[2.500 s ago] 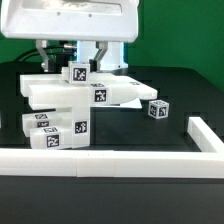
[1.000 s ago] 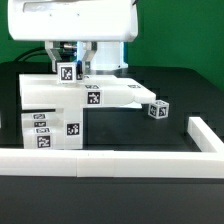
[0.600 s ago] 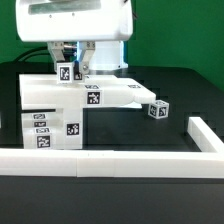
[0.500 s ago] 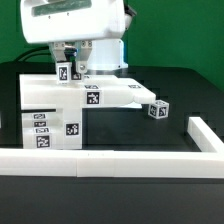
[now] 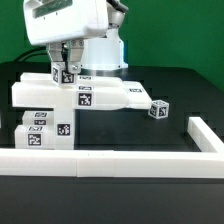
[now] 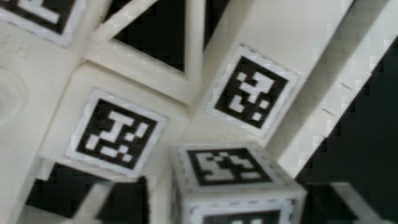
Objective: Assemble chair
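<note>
The chair (image 5: 85,97) stands half-built on the table (image 5: 190,95) toward the exterior view's left, its slab on blocky legs, with a loose block (image 5: 158,110) well apart to the exterior view's right. My claw (image 5: 66,64) is at a small tagged block on top of the slab. The claw is opening to release the block. I'd keep that block square to its seat and press slowly, so the slab doesn't slide.

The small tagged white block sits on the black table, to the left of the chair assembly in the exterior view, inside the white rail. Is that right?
Wrong side. The exterior view shows the small tagged block to the exterior view's right of the chair assembly, not its left. It is on the black table, inside the white rail.
</note>
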Action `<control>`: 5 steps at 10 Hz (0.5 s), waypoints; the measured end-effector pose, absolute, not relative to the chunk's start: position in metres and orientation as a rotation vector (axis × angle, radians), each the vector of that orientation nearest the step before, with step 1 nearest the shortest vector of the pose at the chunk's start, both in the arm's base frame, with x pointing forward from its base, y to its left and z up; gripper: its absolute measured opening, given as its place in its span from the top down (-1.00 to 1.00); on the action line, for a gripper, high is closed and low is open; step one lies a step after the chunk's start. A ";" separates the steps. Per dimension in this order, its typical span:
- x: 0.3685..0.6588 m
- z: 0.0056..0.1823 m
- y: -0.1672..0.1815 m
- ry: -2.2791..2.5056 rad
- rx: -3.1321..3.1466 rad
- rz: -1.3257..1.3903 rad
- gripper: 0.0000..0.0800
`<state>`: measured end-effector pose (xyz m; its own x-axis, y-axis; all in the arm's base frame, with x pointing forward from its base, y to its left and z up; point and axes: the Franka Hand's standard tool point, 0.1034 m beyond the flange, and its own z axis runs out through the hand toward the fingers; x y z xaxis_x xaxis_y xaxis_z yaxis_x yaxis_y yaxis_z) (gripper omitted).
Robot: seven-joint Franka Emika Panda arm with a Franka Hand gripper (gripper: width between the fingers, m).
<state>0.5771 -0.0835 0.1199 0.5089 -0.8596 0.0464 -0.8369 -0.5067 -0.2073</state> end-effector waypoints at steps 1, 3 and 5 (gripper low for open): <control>0.578 0.120 -0.080 1.395 -2.634 -0.221 -0.35; 0.578 0.120 -0.077 1.127 -2.779 -0.242 -0.61; 0.578 0.120 -0.078 0.947 -2.858 -0.254 -0.62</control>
